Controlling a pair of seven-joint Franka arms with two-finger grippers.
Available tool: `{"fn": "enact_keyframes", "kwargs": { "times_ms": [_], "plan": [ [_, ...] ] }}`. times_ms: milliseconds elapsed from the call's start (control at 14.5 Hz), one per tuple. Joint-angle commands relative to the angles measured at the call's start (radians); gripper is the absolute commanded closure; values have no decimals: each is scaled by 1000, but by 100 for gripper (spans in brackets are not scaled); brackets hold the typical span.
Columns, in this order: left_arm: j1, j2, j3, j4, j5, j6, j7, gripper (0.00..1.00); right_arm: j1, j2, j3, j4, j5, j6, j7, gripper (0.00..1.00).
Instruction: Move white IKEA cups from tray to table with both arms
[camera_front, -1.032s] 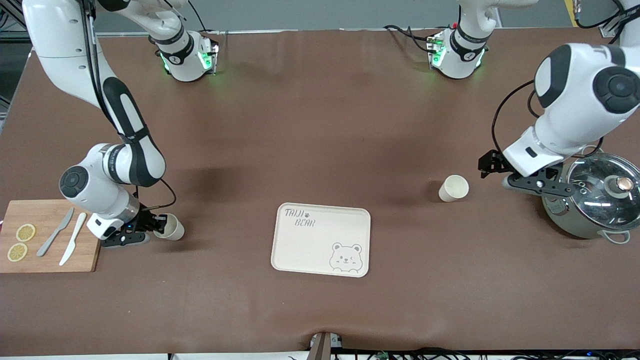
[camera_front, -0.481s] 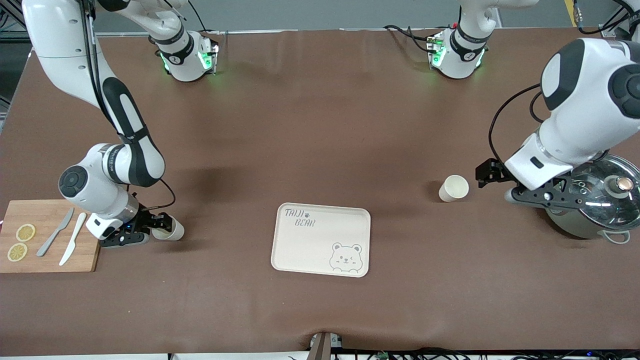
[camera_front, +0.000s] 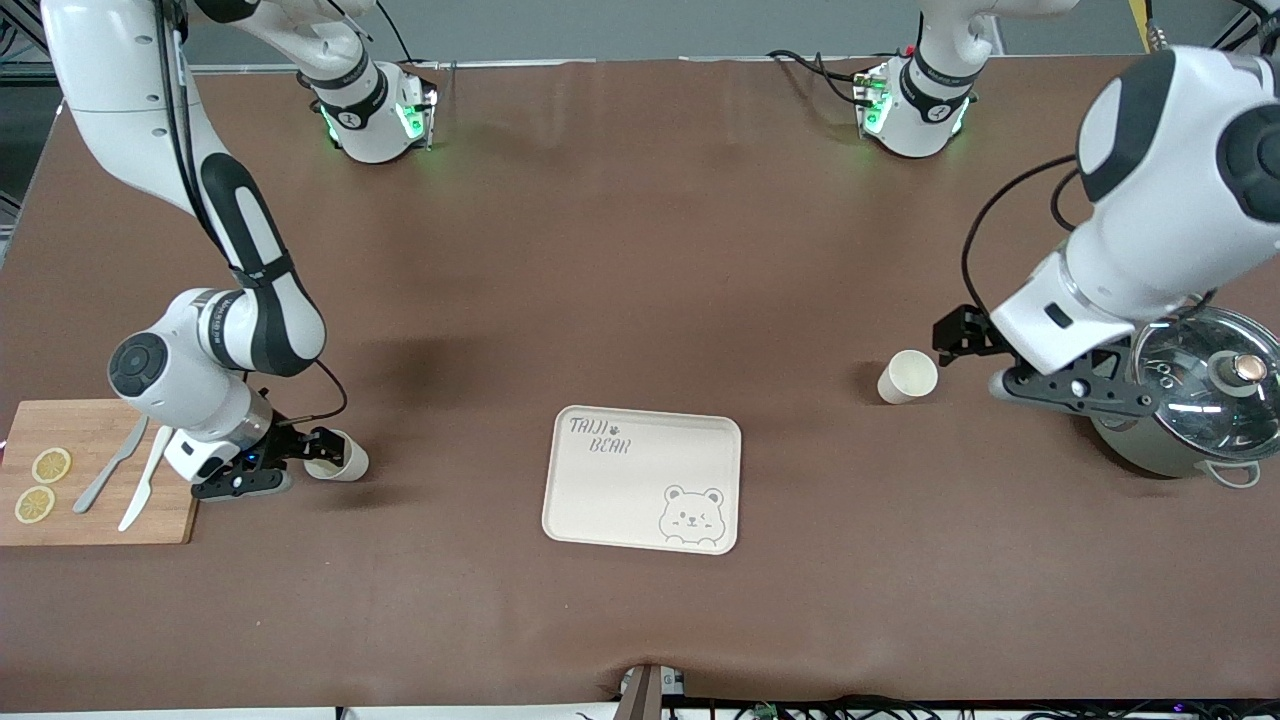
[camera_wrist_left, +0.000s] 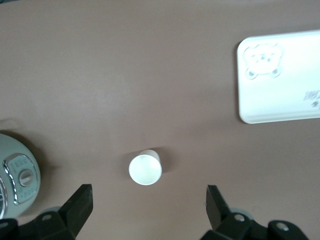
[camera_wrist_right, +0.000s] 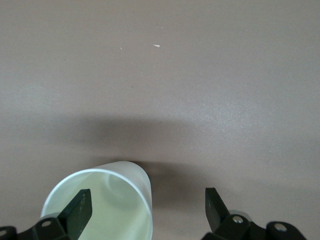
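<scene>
Lower-left of the front view, right gripper (camera_front: 322, 455) spread around a cup (camera_front: 338, 457), seemingly untouching; mid-right, left gripper (camera_front: 958, 340) spread beside second cup (camera_front: 908, 377).

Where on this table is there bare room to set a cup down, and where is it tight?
Bare cloth spans the stretch between the bear tray and the arm bases, and between the tray and the cup by the pot. The tray itself is bare. It is tight by the cutting board, where the open right gripper straddles the other cup.
</scene>
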Motion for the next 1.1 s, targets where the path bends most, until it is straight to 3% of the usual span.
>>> {"fn": "enact_keyframes", "kwargs": {
  "times_ms": [0,206,413,1032],
  "plan": [
    [-8,-104,8,-1,-8,-56,-32,0,-22,-14,1,138,16,-215,5,0],
    [0,-147,8,-3,1,-118,-16,0,-36,-14,-15,345,4,-532,49,0],
    [12,-155,8,-5,6,-176,-6,0,-22,-25,-35,508,-85,-778,121,0],
    [118,-199,-16,-60,-5,-192,52,0,-49,-372,-70,516,-138,-1166,120,0]
  ]
}}
